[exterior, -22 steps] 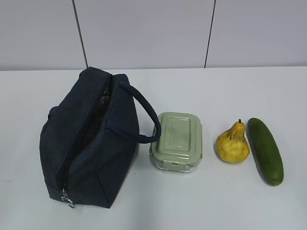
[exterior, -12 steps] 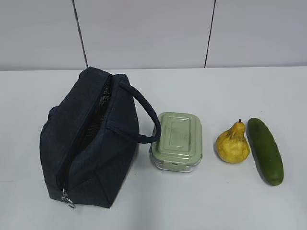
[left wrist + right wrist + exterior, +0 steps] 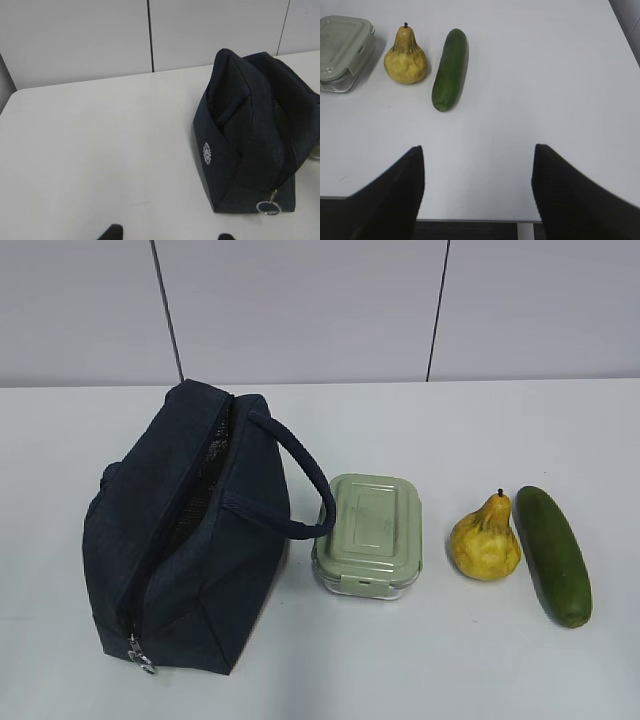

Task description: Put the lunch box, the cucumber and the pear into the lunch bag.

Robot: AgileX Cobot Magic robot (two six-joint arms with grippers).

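Note:
The dark navy lunch bag [image 3: 185,530] stands on the left of the white table with its zipper open and its metal ring pull [image 3: 142,660] at the near end; it also shows in the left wrist view [image 3: 255,135]. The pale green lunch box [image 3: 370,533] sits right beside it, under a bag handle; it also shows in the right wrist view [image 3: 342,50]. The yellow pear [image 3: 486,540] and the dark green cucumber [image 3: 553,554] lie further right, side by side, also in the right wrist view, pear [image 3: 406,57] and cucumber [image 3: 450,69]. My left gripper [image 3: 169,234] is open and empty near the table's front. My right gripper [image 3: 477,165] is open and empty above the front edge.
The table's front edge [image 3: 470,219] runs just under my right gripper. A grey panelled wall [image 3: 320,310] stands behind the table. Bare tabletop [image 3: 90,150] lies left of the bag.

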